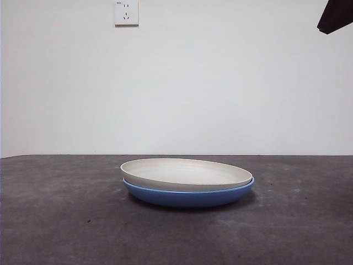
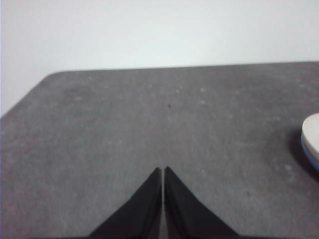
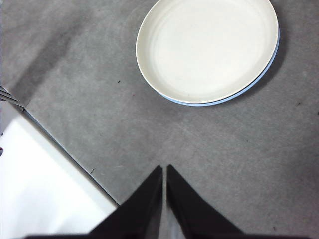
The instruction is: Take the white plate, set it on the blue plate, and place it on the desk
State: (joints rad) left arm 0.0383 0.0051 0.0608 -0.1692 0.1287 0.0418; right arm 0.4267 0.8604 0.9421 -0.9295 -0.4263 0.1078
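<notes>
The white plate [image 1: 186,173] rests nested inside the blue plate [image 1: 187,196] on the dark desk [image 1: 66,221], near the middle. The right wrist view looks down on the white plate [image 3: 207,49] with a thin blue plate rim [image 3: 259,79] peeking out along one side. My right gripper [image 3: 164,170] hangs well above the desk, apart from the stack, jaws shut and empty. My left gripper [image 2: 163,170] is shut and empty over bare desk, with only the stack's edge [image 2: 311,142] showing at the side of its view.
A black arm tip [image 1: 335,15] shows at the top right corner of the front view. A wall socket [image 1: 126,12] is on the white wall behind. The desk's edge [image 3: 65,152] and white floor show in the right wrist view.
</notes>
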